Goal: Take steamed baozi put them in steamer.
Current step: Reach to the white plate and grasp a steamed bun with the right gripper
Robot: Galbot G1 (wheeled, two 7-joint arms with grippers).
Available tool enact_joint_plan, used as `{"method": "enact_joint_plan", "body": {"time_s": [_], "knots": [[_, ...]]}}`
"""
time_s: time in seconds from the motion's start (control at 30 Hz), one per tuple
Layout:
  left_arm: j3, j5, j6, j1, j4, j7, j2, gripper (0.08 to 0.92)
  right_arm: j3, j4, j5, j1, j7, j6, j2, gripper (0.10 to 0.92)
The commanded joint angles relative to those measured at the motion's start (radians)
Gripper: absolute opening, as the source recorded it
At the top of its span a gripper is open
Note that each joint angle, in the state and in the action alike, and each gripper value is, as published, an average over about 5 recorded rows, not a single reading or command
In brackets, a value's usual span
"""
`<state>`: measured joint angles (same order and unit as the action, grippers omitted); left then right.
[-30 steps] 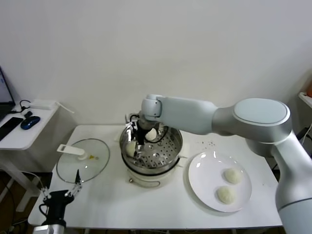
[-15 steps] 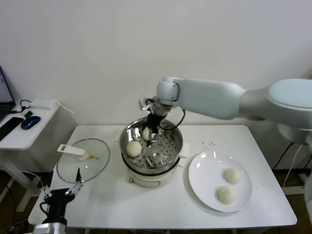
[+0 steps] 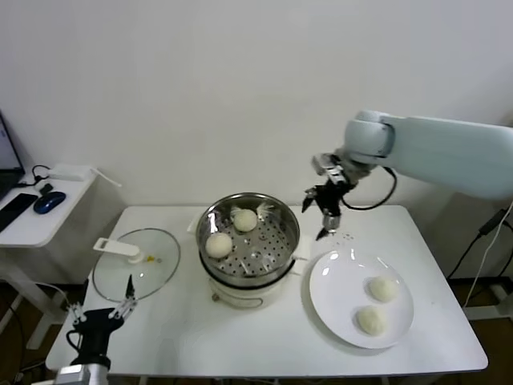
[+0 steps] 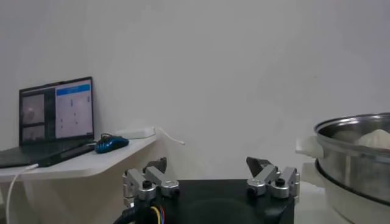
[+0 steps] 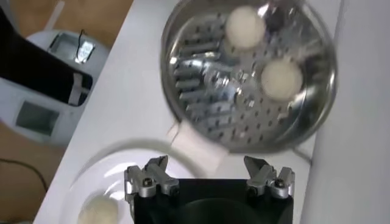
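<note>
- Two baozi sit in the steamer, two on the plate.
- Our right gripper hangs empty, jaws wide.
- They look soft, so we'd pinch the sides gently.

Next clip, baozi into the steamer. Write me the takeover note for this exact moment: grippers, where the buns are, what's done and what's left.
Right gripper: jaws open, empty, in the air between the steamer and the white plate.
Left gripper: parked high off the table's front left corner, jaws open, empty.
Done: two baozi in the steamer, one toward the back, one at its left side.
Left: two baozi on the plate, the farther one and the nearer one.
Glass lid lies on the table left of the steamer.
</note>
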<state>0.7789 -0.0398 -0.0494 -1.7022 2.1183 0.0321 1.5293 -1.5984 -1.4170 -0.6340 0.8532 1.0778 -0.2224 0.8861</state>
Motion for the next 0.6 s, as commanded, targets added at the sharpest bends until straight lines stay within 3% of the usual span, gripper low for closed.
{"method": "enact_joint_plan", "body": {"time_s": [0.03,0.6], "knots": [[0.004,0.002,0.002,-0.008,0.001,-0.011,-0.001,0.823,0.022,-0.118,0.228,-0.120,0.033,0.037,-0.287,0.823],[0.016,-0.007,-0.008,-0.009,-0.020,-0.017,0.003,0.823,0.130,-0.114,0.339,-0.407,0.006,0.023,-0.304,0.823]]}}
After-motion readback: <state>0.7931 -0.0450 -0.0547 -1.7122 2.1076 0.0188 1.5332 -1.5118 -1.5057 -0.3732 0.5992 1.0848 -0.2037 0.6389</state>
